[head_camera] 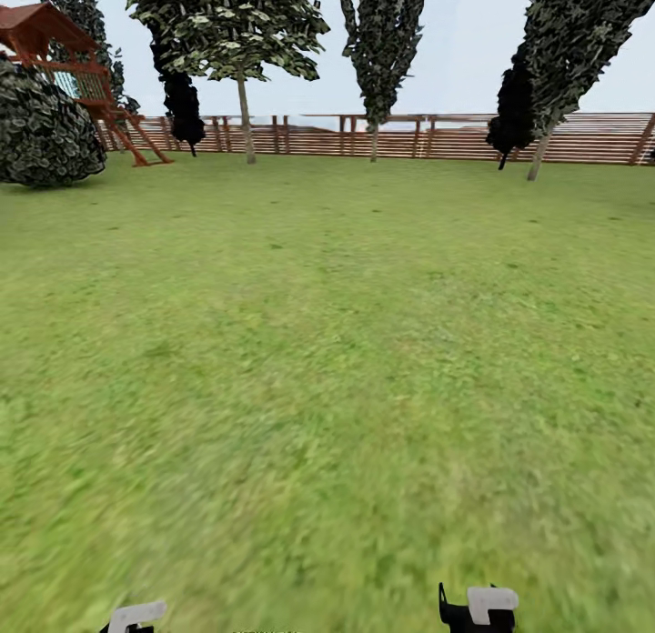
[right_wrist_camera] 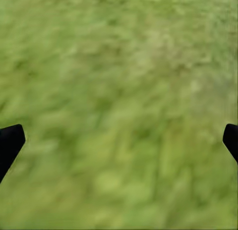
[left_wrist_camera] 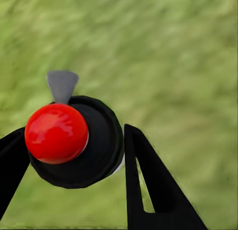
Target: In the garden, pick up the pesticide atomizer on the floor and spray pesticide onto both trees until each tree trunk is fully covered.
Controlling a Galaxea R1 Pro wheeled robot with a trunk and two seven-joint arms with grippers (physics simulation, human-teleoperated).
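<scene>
A wide green lawn (head_camera: 327,360) stretches from the robot to a brown slatted fence (head_camera: 437,137), with tall trees (head_camera: 241,33) standing along it, a dark rounded shrub (head_camera: 45,128) and a red-roofed play tower (head_camera: 55,60) at the far left. In the left wrist view, the left gripper (left_wrist_camera: 74,155) has its two black fingers (left_wrist_camera: 148,185) closed against the sides of the pesticide atomizer (left_wrist_camera: 94,150), seen from above with its red dot (left_wrist_camera: 56,133) and grey nozzle (left_wrist_camera: 62,85), held over grass. In the right wrist view, the right gripper (right_wrist_camera: 119,141) hangs over grass with its jaws spread wide and nothing between them.
</scene>
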